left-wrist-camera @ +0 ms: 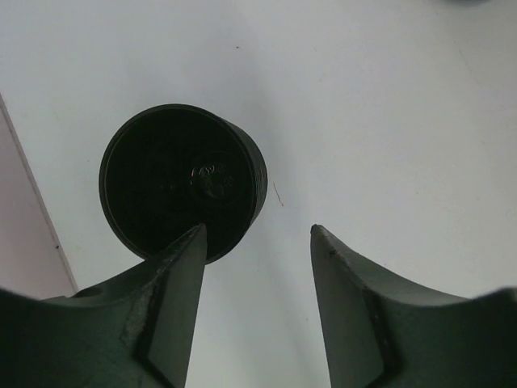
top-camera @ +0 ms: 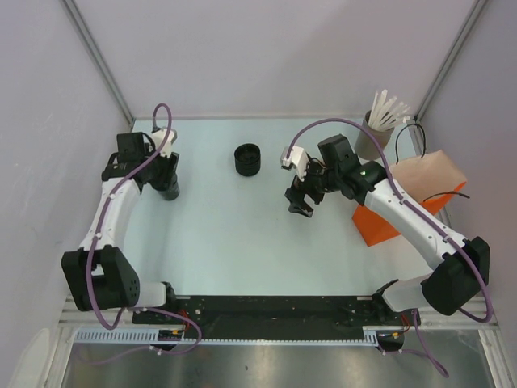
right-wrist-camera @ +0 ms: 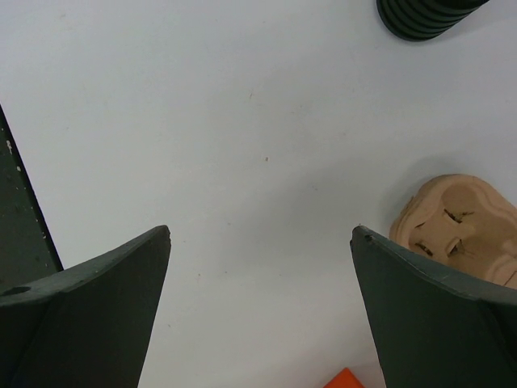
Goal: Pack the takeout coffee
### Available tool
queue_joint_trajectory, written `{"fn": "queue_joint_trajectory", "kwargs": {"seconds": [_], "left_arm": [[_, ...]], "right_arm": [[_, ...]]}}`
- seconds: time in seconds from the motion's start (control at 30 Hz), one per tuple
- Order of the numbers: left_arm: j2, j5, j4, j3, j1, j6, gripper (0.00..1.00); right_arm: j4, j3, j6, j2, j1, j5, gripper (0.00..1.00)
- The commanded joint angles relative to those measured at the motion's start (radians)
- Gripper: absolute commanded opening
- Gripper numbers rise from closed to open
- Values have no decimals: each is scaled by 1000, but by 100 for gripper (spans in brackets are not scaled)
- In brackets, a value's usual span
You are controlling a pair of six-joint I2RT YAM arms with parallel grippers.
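Note:
The takeout coffee [left-wrist-camera: 182,182], a small black cup with no lid, stands on the white table at the far left. In the top view it [top-camera: 171,192] is mostly hidden under my left gripper [top-camera: 167,183]. In the left wrist view my left gripper [left-wrist-camera: 257,230] hangs above it, a little to its right. Its jaws are apart with only bare table between them, and the left finger [left-wrist-camera: 174,291] overlaps the cup's near rim. My right gripper [top-camera: 300,204] [right-wrist-camera: 262,232] stands wide open over bare table at centre right, holding nothing.
A black ribbed lidless cup [top-camera: 248,159] [right-wrist-camera: 428,18] stands at the back middle. At the right lies an orange bag [top-camera: 378,226] with a brown paper piece [top-camera: 428,172] over it. A grey tub of white sticks [top-camera: 373,137] stands behind. A tan moulded carrier [right-wrist-camera: 460,222] lies beside my right finger.

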Motion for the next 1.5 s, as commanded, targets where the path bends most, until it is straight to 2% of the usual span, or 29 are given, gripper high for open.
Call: {"fn": "queue_joint_trajectory", "kwargs": {"seconds": [0.0,0.47,1.2,1.47], "left_arm": [[27,37,53,12,12,10,56],[99,47,76,29,30,13,35],[110,87,50,60,43,12,25],[111,90,50,61,49,10,17]], "right_arm": [[42,-8,-9,-4,2,1,98],[48,-24,-7,-4,2,4,95],[43,-25,-9,2,1,4,93],[39,-27,-7,2,-1,-1,92]]}}
